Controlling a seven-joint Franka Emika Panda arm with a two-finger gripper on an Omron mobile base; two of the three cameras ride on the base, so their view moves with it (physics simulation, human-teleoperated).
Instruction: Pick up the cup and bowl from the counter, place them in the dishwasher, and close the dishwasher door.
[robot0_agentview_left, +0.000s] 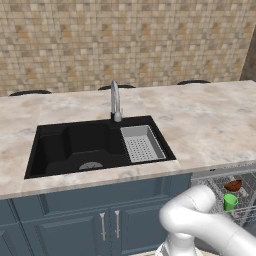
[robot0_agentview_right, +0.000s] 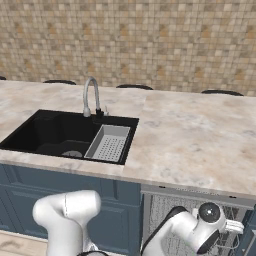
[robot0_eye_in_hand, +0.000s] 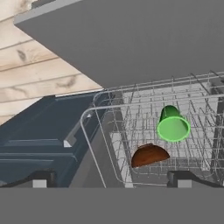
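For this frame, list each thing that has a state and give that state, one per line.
Cup: in the dishwasher rack, standing upright.
Bowl: in the rack, tipped on edge, beside the cup.
Dishwasher: open, rack in view.
Dishwasher door: open, not yet shut.
Gripper: open, holding nothing.
Tap: no water running.
Sink: holds a grey strainer basket.
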